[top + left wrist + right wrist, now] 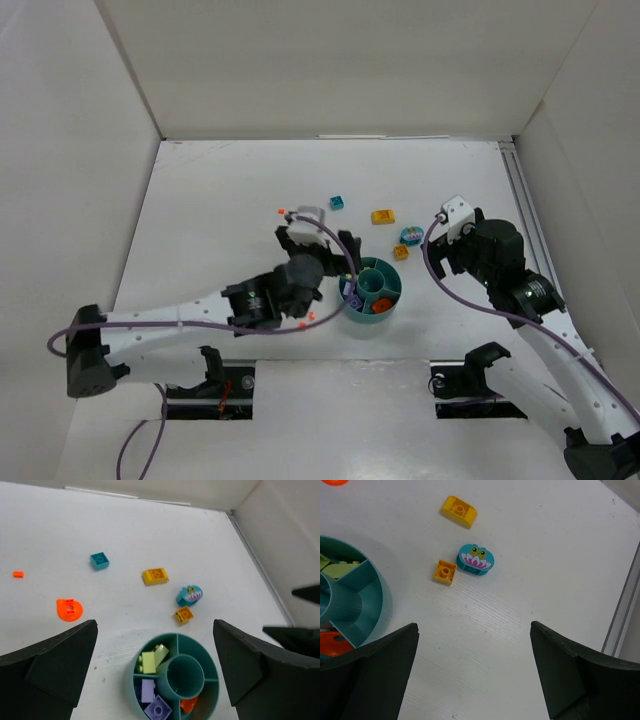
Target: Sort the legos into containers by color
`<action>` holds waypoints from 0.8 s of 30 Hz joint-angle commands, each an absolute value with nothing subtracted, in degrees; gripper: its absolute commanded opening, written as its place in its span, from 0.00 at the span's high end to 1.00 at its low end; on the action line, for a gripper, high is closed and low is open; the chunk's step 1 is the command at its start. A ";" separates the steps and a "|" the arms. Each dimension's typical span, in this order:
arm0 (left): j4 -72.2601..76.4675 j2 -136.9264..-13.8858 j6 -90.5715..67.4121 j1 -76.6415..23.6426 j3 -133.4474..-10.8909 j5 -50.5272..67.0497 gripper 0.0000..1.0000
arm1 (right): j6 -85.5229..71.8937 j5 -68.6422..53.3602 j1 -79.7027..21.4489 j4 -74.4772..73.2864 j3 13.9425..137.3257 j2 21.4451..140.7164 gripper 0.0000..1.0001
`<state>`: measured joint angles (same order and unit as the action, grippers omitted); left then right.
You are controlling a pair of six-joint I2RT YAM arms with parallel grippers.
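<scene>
- The teal dish (134,676) lies at the lower centre of my left wrist view, between the fingers of my left gripper (155,630), which are spread wide and hold nothing.
- My right gripper (473,630) gapes empty, with the teal dish at that view's left edge.

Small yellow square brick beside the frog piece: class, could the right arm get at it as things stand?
Probably yes. The right gripper hangs open with the small yellow square brick just ahead and nothing between, though the frog piece sits close beside it.
</scene>
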<state>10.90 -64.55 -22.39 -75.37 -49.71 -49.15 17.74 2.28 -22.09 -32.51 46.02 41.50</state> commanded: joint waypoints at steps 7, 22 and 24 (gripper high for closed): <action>-16.23 -54.76 -52.11 -38.88 -48.52 -12.68 0.00 | 19.69 -0.36 -29.34 -24.09 54.39 53.77 0.06; -18.19 -59.94 -46.50 -13.98 -42.37 -1.93 0.00 | 29.61 -1.23 -45.87 -24.42 90.40 104.46 0.20; -17.67 -59.94 -45.27 -10.65 -41.66 -0.37 0.00 | 30.15 -2.28 -45.88 -25.13 92.89 108.09 0.24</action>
<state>-18.00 -61.19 -47.64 -13.65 -42.65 -2.20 27.22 0.05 -44.60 -24.25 87.94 104.81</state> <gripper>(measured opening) 0.997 0.773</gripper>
